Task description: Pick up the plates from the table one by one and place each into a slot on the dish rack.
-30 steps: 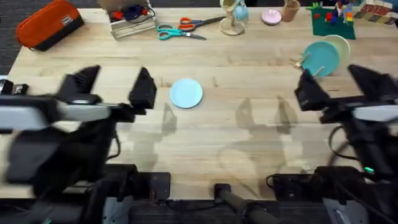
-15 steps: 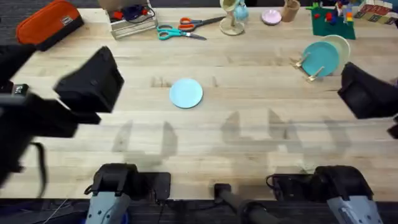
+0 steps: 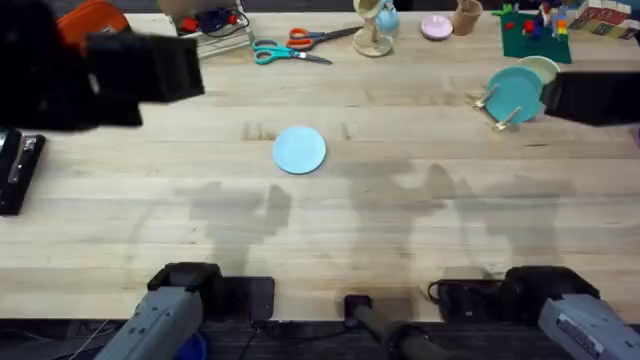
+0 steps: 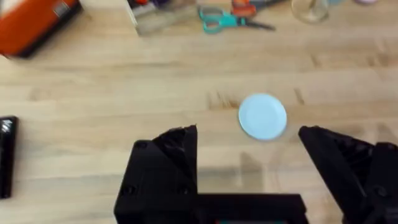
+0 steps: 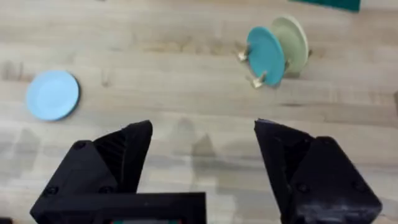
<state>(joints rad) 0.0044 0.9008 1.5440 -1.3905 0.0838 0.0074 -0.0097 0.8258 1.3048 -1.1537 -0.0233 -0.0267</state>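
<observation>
One pale sky-blue plate (image 3: 300, 150) lies flat on the table (image 3: 400, 230), left of centre. It also appears as the plate (image 4: 262, 116) in the left wrist view and the plate (image 5: 53, 94) in the right wrist view. The dish rack (image 3: 497, 112) stands at the far right, holding a teal plate (image 3: 516, 92) and a cream plate (image 3: 545, 70) upright. My left gripper (image 4: 249, 155) hovers high, open and empty, with the plate just beyond its fingertips. My right gripper (image 5: 202, 155) is also high, open and empty, short of the dish rack (image 5: 256, 79).
Along the far edge sit an orange case (image 3: 85, 25), a clear box (image 3: 210, 30), scissors (image 3: 290, 45), a wooden mug stand (image 3: 373, 30), a pink dish (image 3: 436, 27) and a green mat with toys (image 3: 535, 35). A black object (image 3: 15, 170) lies at the left edge.
Both arms have risen toward the camera and swung outward and farther back, the left to the upper left, the right to the right edge. The plate has not moved.
</observation>
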